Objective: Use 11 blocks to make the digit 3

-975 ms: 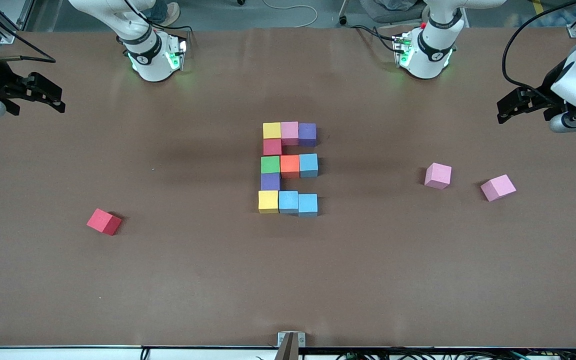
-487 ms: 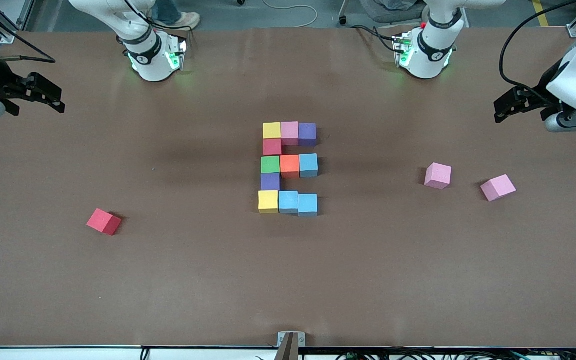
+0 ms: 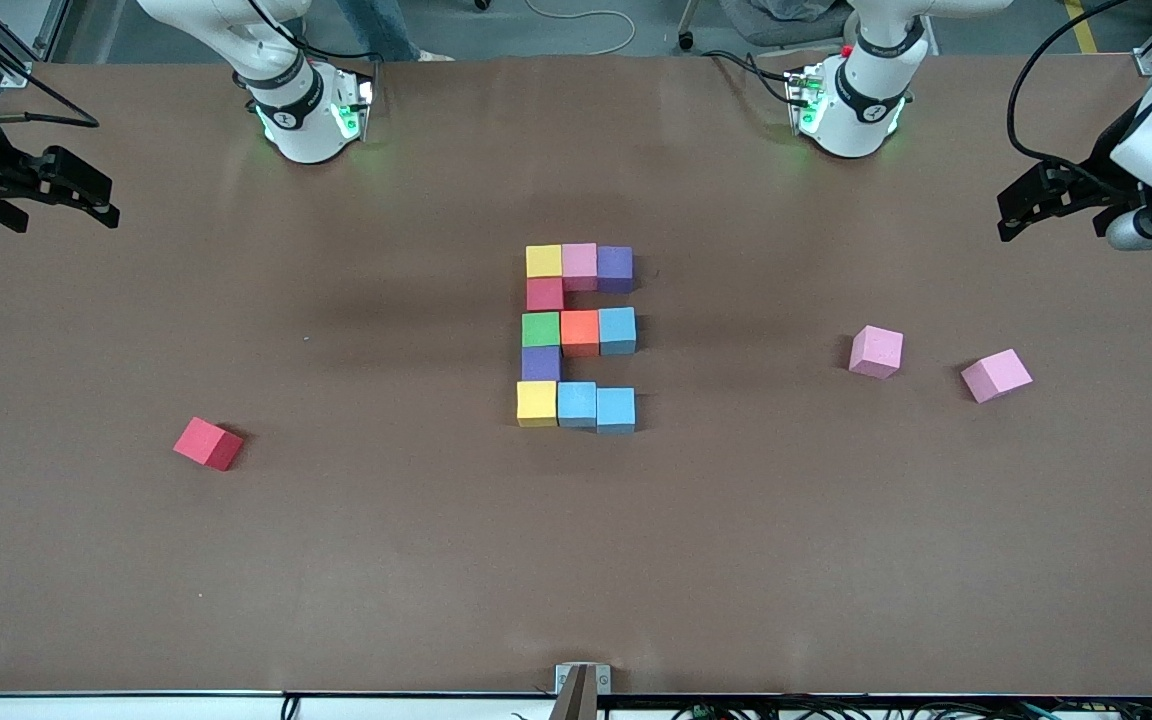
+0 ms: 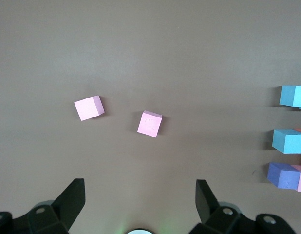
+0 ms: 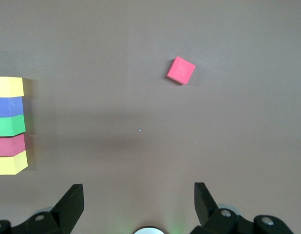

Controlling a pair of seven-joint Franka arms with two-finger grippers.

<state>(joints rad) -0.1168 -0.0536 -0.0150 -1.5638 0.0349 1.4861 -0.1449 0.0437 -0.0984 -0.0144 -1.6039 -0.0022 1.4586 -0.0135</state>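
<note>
We see the eleven-block digit point(image 3: 577, 338) finished at the middle of the table point(image 3: 576, 560), three spare blocks unused, while our left gripper point(image 3: 1016, 212) and right gripper point(image 3: 96, 200) hang wide open and empty over the table's two ends.

A loose red cube point(image 3: 208, 443) sits lower left on the brown counter point(image 3: 386, 560); two pink cubes point(image 3: 876, 351) point(image 3: 996, 375) (slightly askew) lie at right.
</note>
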